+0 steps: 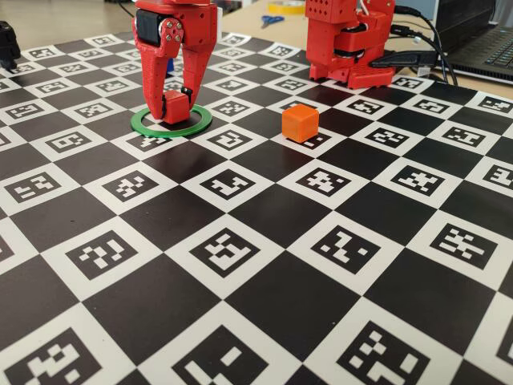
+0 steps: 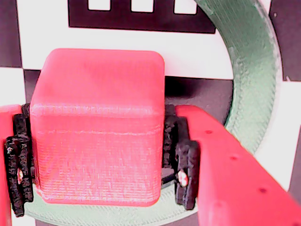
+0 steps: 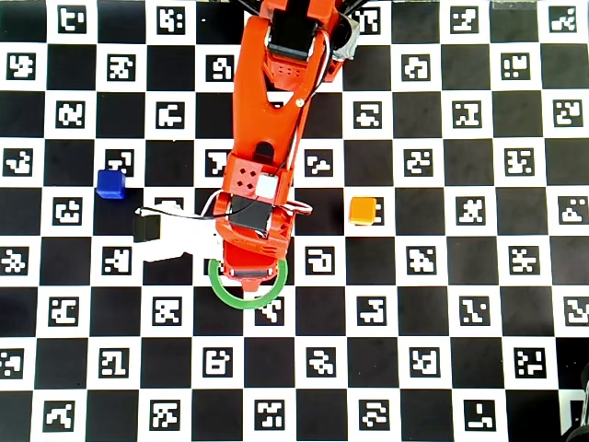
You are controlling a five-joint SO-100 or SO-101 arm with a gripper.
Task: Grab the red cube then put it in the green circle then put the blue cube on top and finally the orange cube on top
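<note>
I see my red fingers (image 2: 99,176) clamped on the small matte red plastic cube (image 2: 99,127), black pads (image 2: 186,169) pressing both of its sides. In the fixed view the cube (image 1: 175,106) sits inside the thin flat green ring (image 1: 200,120), and I cannot tell whether it touches the worktop (image 1: 264,297). Nothing else lies in the ring. One bright-orange plastic cube (image 3: 363,210) stands well apart to the right in the overhead view, one deep-blue plastic cube (image 3: 110,183) well apart to the left. The red arm (image 3: 271,138) covers the ring's (image 3: 221,287) far half from above.
</note>
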